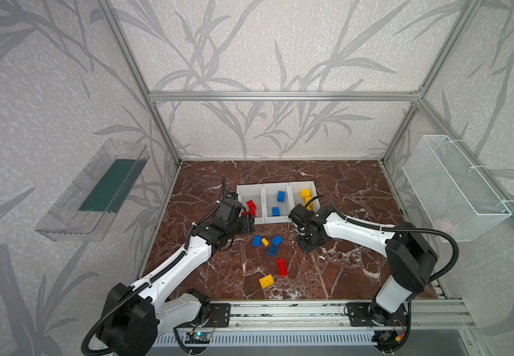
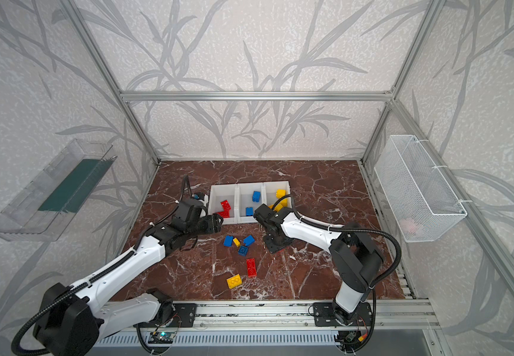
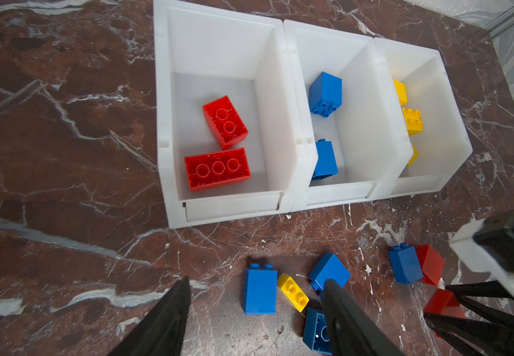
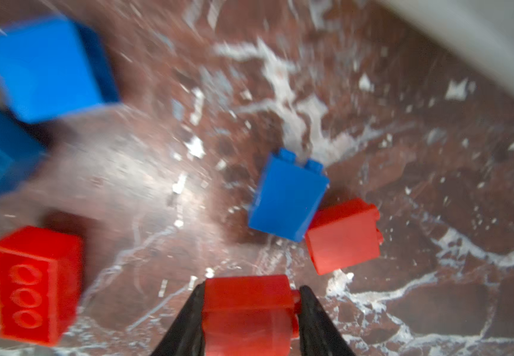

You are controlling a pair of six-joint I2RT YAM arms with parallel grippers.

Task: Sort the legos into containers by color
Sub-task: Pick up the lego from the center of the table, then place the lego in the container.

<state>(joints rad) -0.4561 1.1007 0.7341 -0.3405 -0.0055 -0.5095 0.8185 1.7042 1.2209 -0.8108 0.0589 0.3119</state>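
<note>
Wallpaper (image 1: 280, 46): pale grey, darker leaf pattern
Table (image 1: 357, 185): dark red marble, white veins
Bins (image 1: 277, 219): plain white (all three)
Long brick (image 1: 282, 267) before the bins: red
Wide brick (image 1: 266, 281) before the bins: yellow

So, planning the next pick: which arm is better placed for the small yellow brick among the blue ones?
Left, probably: the left tool is open, empty, near the yellow brick; the right tool is shut on a red brick.

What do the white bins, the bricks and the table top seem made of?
White bins: probably moulded plastic, slightly translucent walls. Bricks: glossy hard plastic, moulded studs. Table top: polished red-brown marble by its white veins, perhaps only printed laminate.
</note>
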